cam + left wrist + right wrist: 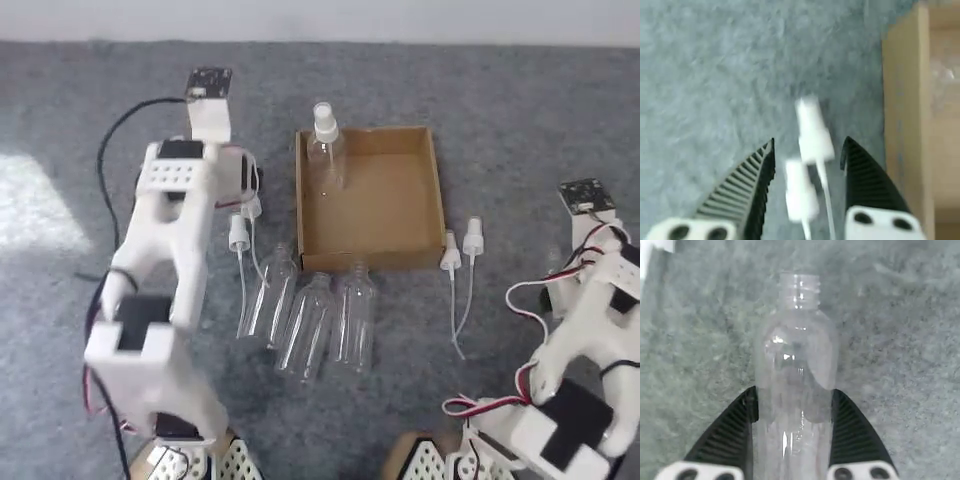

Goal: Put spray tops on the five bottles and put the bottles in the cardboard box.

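Right wrist view: bottle (797, 355) in hand (794, 396)

clear bottles (308, 325), white spray tops (473, 236), brown cardboard box (380, 259), mottled grey carpet (520, 110), black ribbed jaws.

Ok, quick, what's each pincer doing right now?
Left pincer: open, holding nothing, over two spray tops.
Right pincer: closed on an uncapped clear bottle.

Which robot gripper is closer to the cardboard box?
Left. The left gripper hangs open over two spray tops beside the cardboard box; the right gripper clamps a capless bottle farther off.
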You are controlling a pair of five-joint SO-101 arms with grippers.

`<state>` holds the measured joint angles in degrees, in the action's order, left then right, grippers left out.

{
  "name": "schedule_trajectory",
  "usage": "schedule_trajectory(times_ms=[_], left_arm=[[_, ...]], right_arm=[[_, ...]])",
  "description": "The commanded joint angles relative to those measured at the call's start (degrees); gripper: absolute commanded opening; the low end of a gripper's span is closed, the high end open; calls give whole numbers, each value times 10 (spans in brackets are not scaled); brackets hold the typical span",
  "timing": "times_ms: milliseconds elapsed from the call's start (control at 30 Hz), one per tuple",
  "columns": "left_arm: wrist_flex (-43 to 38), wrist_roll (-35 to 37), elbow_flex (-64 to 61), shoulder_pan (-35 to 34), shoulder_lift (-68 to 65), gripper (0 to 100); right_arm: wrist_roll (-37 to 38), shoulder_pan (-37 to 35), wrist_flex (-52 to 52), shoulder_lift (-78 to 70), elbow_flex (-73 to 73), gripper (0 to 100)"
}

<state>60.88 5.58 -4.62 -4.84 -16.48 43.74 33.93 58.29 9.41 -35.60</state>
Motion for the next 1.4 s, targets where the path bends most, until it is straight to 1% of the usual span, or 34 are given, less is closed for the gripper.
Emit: schedule_trajectory(times_ms=[0, 100, 200, 300, 400, 500, 567, 633, 733, 833, 867, 933, 1067, 1133, 1200, 1367], left_arm=[[44, 8, 173, 11, -110, 185], [80, 9, 259, 16, -196, 185], [139, 9, 330, 25, -263, 179], [202, 7, 394, 34, -310, 136], [235, 7, 446, 41, -344, 108], [253, 8, 498, 46, -361, 68], [280, 8, 538, 47, -361, 35], [318, 8, 593, 50, -361, 14], [396, 8, 698, 52, -361, 12], [400, 8, 739, 43, -345, 12], [402, 8, 729, 40, -329, 12], [402, 5, 664, 38, -278, 12], [398, -22, 464, 44, -107, 12], [392, -35, 365, 43, -8, 12], [360, -40, 261, 34, 90, 12], [235, -66, -34, 26, 300, 12]], right_arm=[[9, 19, -10, -6, 45, 9], [10, 22, -10, -6, 45, 9], [10, 21, -10, -7, 45, 9], [10, 21, -10, -7, 45, 9], [10, 20, -9, -9, 45, 9], [10, 19, -8, -10, 43, 9], [10, 21, -7, -10, 43, 9], [10, 22, -6, -10, 43, 9], [10, 20, -4, -11, 43, 9], [10, 20, -4, -11, 43, 10], [10, 20, -4, -11, 43, 10], [10, 21, -4, -11, 42, 10], [6, 19, -4, -11, 42, 12], [5, 15, -4, -12, 41, 36], [4, 11, -4, -14, 32, 89], [5, -6, -6, -25, 17, 219]])
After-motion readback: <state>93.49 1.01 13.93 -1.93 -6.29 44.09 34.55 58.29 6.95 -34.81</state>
